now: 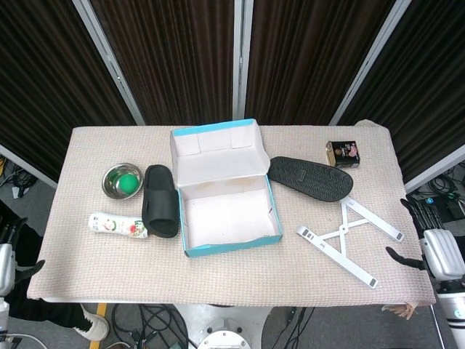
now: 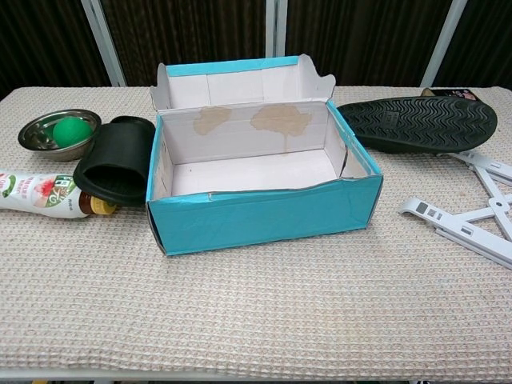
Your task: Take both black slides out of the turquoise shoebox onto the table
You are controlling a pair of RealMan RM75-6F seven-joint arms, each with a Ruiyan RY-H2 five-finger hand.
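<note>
The turquoise shoebox (image 1: 231,245) (image 2: 264,218) stands open in the middle of the table, and its white inside is bare. One black slide (image 1: 160,200) (image 2: 118,164) lies on the table against the box's left side, strap up. The other black slide (image 1: 310,177) (image 2: 420,122) lies sole up to the right of the box. My left hand (image 1: 7,254) hangs off the table's left front corner, holding nothing. My right hand (image 1: 434,251) is off the right front corner, fingers spread and empty. Neither hand shows in the chest view.
A steel bowl (image 1: 115,182) (image 2: 36,128) with a green ball sits left of the slide. A bottle (image 1: 116,225) (image 2: 44,192) lies in front of it. A white folding stand (image 1: 349,233) (image 2: 472,216) lies at the right, and a small dark box (image 1: 341,153) at the back right.
</note>
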